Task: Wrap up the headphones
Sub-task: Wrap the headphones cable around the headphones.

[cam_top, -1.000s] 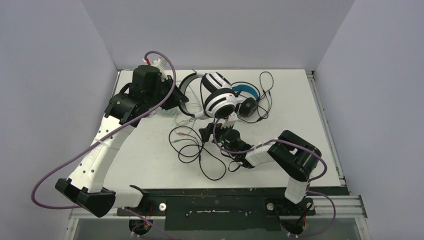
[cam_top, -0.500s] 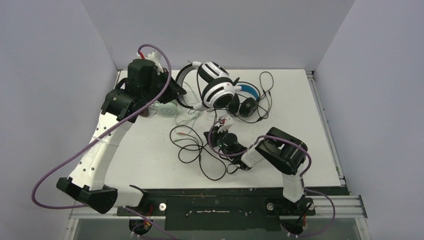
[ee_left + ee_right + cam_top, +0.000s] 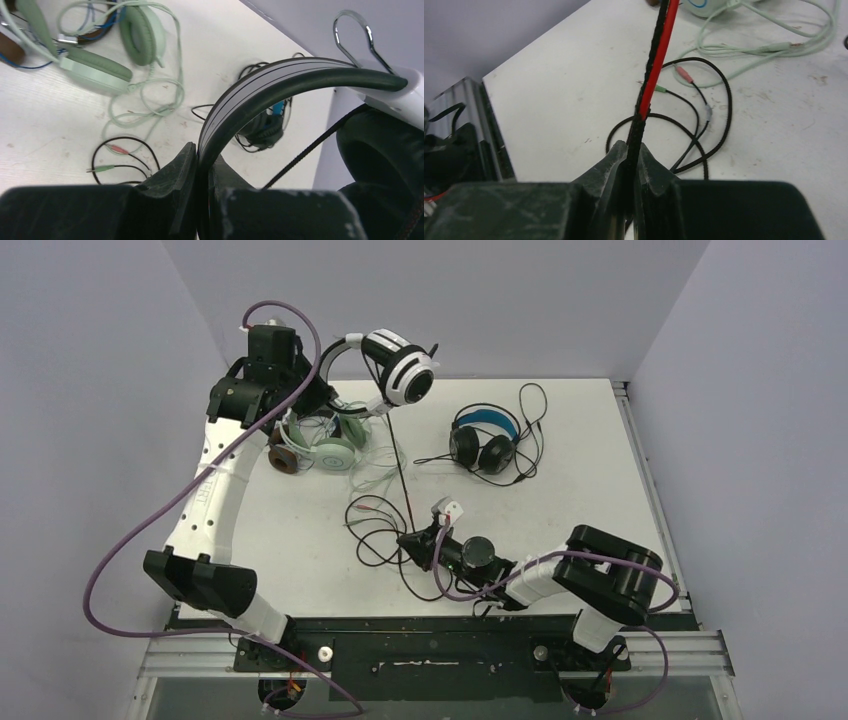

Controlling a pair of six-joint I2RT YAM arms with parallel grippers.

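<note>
Now L gripper [image 3: 199, 160] is closed on the headband of the white headphones [image 3: 398, 365] w/ black stripes, held up above the table [image 3: 610, 500] at far left. R gripper [image 3: 629, 150] is pinched shut on their black cord [image 3: 655, 55], low near table centre; the cord runs straight between them. Mint green headphones [image 3: 330, 448] and brown headphones [image 3: 283, 458] lie on the table below the raised pair. Black headphones [image 3: 485, 440] w/ blue band lie apart, further right.

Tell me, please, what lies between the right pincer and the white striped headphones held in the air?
The headset's own black cord, stretched straight from the white striped headphones down to the right pincer, as the top view shows.
</note>
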